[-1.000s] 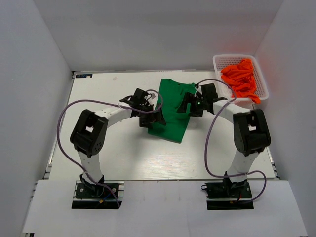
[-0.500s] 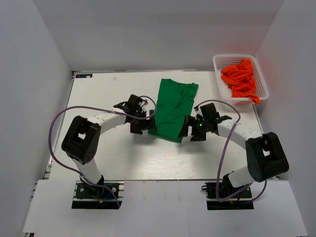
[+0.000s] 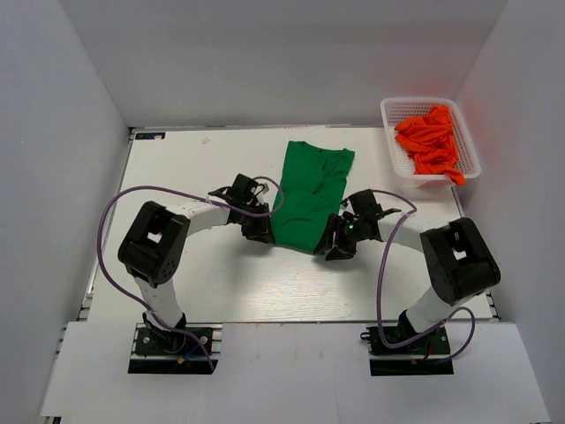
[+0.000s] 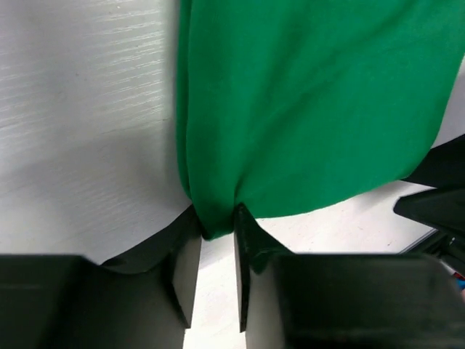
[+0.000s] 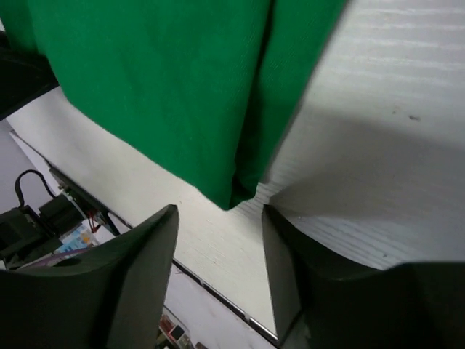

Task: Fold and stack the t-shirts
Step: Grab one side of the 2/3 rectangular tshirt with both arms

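Solid green cloth t-shirt (image 4: 312, 102) runs off frame above the left claw (image 4: 216, 227), and its corner tip vanishes right inside the pinch!

I am looking into what is reading as a robotics lab test cell. A white counter (image 3: 177, 168) is sitting boxed in by plain pale panels (image 3: 53, 177) on the left, back and right, like a purpose-built enclosure. The left arm (image 3: 154, 243) and right arm (image 3: 455, 256) are standing on black base plates (image 3: 172, 340) bolted at the near edge, with purple cables (image 3: 103, 230) looping loose beside them. A white mesh basket (image 3: 419, 100) of orange t-shirts (image 3: 431, 141) and a green t-shirt (image 3: 309, 190) are lying out like staged props. My right wrist view is catching exposed wiring (image 5: 36, 211) past the counter edge, too blurred to name further.
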### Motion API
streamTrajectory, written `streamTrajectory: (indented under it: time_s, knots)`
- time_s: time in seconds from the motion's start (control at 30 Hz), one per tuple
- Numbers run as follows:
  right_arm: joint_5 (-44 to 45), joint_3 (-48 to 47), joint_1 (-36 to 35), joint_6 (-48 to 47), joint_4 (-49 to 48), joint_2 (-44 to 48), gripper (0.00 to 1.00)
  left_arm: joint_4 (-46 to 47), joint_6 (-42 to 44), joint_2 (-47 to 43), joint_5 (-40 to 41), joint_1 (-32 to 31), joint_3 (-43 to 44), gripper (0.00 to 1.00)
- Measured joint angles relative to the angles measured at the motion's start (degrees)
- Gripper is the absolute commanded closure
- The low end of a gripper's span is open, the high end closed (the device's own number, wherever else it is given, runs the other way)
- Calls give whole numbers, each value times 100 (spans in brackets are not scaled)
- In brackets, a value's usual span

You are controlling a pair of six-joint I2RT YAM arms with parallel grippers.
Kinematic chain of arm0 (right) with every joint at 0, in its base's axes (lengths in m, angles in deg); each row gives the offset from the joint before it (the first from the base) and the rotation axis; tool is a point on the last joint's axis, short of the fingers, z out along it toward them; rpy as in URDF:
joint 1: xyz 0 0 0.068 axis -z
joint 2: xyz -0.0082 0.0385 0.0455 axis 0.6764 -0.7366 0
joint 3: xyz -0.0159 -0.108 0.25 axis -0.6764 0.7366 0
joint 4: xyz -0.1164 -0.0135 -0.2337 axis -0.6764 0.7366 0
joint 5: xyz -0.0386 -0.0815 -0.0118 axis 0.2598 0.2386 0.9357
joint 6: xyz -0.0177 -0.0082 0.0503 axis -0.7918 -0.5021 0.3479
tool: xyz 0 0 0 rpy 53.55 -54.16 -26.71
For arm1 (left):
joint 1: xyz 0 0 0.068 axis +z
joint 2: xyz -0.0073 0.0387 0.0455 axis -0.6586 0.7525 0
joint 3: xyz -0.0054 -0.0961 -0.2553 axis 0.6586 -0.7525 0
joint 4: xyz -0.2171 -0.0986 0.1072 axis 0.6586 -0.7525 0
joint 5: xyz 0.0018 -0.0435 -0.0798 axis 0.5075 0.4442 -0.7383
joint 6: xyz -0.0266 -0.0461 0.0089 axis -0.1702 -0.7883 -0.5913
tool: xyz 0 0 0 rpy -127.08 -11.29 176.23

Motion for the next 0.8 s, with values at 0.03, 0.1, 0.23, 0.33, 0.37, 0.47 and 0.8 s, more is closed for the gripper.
streamTrajectory:
  time_s: [0.03,0.1,0.23,0.33,0.37,0.47,0.8]
  knots:
    - [-39,-17,2,28,-26,-63,47,52,-4,-2,-22,0,-31,69]
    - [-120,-70,4,85,-107,-195,47,120,-20,-2,-66,0,-63,71]
    - [-70,-214,2,149,-203,-330,51,203,-48,15,-129,-2,-87,90]
    - [142,-238,2,131,-269,-339,76,234,-76,31,-168,-2,-87,100]
    - [262,-236,7,144,-271,-339,90,234,-74,31,-175,-2,-87,100]
    - [446,-201,11,149,-269,-321,100,229,-81,31,-177,-2,-87,100]
    - [389,-173,-7,-402,544,857,100,-308,-107,-525,-236,-68,-87,100]
